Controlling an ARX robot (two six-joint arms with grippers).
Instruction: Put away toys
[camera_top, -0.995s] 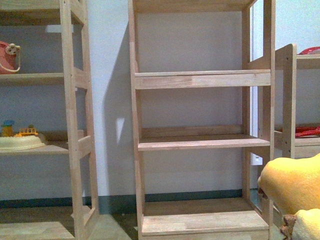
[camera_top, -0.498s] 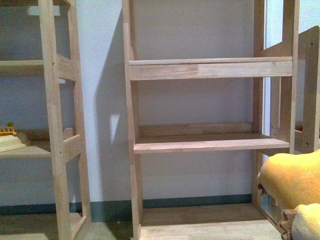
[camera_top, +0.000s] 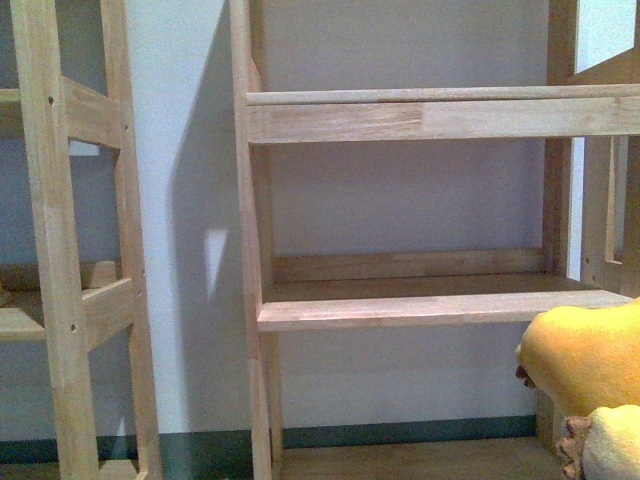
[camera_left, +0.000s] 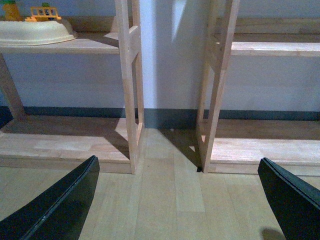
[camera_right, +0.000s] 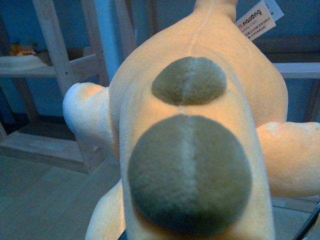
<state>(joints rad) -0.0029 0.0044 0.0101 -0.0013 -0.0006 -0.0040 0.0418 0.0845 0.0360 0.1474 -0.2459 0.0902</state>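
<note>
A pale, smooth wall with a dark teal skirting strip backs everything. Against it stand three open shelf units of light, plain-sawn wood with square posts and flat boards. The middle unit fills most of the front view and its three visible boards are bare. The left unit shows its posts, two side rails and the ends of its boards there. The floor is pale wood-look planking.

The plush toy is held up by my right gripper, low at the right edge of the front view, in front of the middle unit's right post and on none of its boards. It is soft and short-piled, orange-yellow above with a paler cream lobe below and a brownish fringe between them. In the right wrist view it fills the frame. There its rounded back has a centre seam, two round olive-grey patches and stubby cream limbs at the sides, and a white paper tag hangs at its far end.

A shallow, oval cream dish, possibly plastic, rests on the left unit's middle board. Small yellow and orange toy pieces stand in it.

The left gripper hangs over the floor before the gap between the left and middle units. Its black, tapering fingers are spread wide with nothing between them.
</note>
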